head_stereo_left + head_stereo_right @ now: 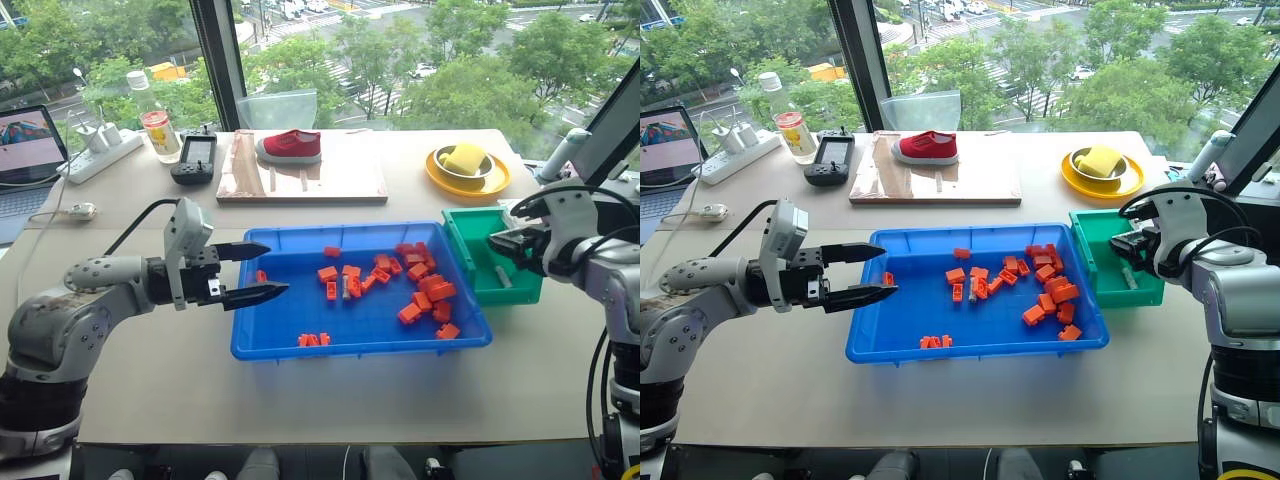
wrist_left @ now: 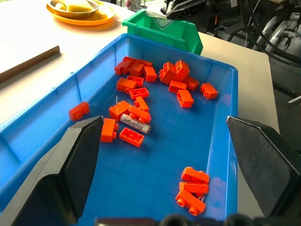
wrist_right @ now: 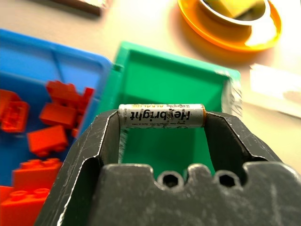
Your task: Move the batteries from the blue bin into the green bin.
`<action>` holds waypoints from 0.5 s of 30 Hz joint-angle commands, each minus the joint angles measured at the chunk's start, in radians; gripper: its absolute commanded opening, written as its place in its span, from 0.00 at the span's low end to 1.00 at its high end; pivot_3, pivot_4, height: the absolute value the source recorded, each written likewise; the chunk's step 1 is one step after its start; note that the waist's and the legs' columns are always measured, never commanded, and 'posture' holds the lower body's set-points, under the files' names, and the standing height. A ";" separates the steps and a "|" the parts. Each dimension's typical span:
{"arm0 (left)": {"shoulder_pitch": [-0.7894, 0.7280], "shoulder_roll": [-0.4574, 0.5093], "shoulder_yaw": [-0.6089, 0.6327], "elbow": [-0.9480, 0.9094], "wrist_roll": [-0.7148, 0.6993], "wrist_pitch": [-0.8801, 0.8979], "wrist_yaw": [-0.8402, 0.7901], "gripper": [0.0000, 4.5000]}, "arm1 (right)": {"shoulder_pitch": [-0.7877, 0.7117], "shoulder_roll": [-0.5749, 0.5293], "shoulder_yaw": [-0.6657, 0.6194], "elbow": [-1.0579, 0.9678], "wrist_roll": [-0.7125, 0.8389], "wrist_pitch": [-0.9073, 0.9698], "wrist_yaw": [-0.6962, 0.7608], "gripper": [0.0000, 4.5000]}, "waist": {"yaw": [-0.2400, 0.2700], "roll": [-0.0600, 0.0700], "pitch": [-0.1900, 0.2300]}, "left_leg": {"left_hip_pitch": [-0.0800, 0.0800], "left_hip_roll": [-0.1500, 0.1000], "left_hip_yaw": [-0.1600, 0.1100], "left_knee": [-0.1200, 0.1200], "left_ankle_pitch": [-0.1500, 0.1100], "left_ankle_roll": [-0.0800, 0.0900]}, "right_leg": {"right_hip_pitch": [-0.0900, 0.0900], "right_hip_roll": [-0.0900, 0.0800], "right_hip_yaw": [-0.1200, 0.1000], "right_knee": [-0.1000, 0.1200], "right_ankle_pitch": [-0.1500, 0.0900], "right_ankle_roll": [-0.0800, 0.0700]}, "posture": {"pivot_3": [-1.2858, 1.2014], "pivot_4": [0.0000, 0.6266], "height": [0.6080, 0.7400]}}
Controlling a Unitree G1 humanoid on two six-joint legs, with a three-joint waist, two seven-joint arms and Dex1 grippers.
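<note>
battery (image 3: 161, 116) — pinched end to end in right claw (image 3: 162, 117) over green bin (image 3: 155, 84) | left claw (image 1: 258, 272) — spread wide above blue bin (image 1: 300, 350)

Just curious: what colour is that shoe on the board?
The shoe is red with a white sole, clearest in the left eye view.

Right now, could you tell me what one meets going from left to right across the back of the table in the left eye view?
Laptop → power strip → bottle → black controller → wooden board bearing a red shoe → yellow dish.
</note>
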 commanded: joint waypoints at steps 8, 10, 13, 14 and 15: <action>-0.009 0.011 0.017 -0.017 -0.007 -0.014 -0.007 1.00 | -0.096 -0.029 -0.077 -0.100 0.013 -0.020 -0.002 0.99 | -0.001 0.000 0.000 | 0.000 0.000 0.000 0.000 0.000 0.000 | 0.000 0.000 0.000 0.000 0.000 0.000 | 0.52 0.24 1.00; -0.008 0.013 0.017 -0.015 -0.005 -0.015 -0.009 1.00 | -0.145 -0.031 -0.061 -0.132 0.019 -0.028 0.009 0.99 | -0.002 0.000 0.000 | 0.000 0.000 0.000 0.000 0.000 0.000 | 0.000 0.000 0.000 0.000 0.000 0.000 | 0.52 0.24 1.00; -0.009 0.012 0.016 -0.014 -0.003 -0.017 -0.011 1.00 | -0.235 0.035 -0.040 -0.186 0.075 0.017 0.016 0.99 | -0.004 0.000 0.000 | 0.000 0.000 0.000 0.000 0.000 0.000 | 0.000 0.000 0.000 0.000 0.000 0.000 | 0.52 0.24 1.00; -0.010 0.012 0.015 -0.012 -0.003 -0.017 -0.011 1.00 | -0.256 0.062 -0.027 -0.202 0.089 0.040 0.014 0.99 | -0.005 0.000 0.000 | 0.001 0.000 0.000 0.000 0.000 0.000 | 0.000 0.000 0.000 0.000 0.000 0.000 | 0.52 0.24 1.00; -0.011 0.012 0.015 -0.010 -0.002 -0.017 -0.011 1.00 | -0.272 0.094 0.011 -0.236 0.112 0.063 0.023 0.99 | -0.005 0.000 0.000 | 0.001 0.000 0.000 0.000 0.000 0.000 | 0.000 0.001 0.000 0.000 0.000 0.000 | 0.52 0.24 1.00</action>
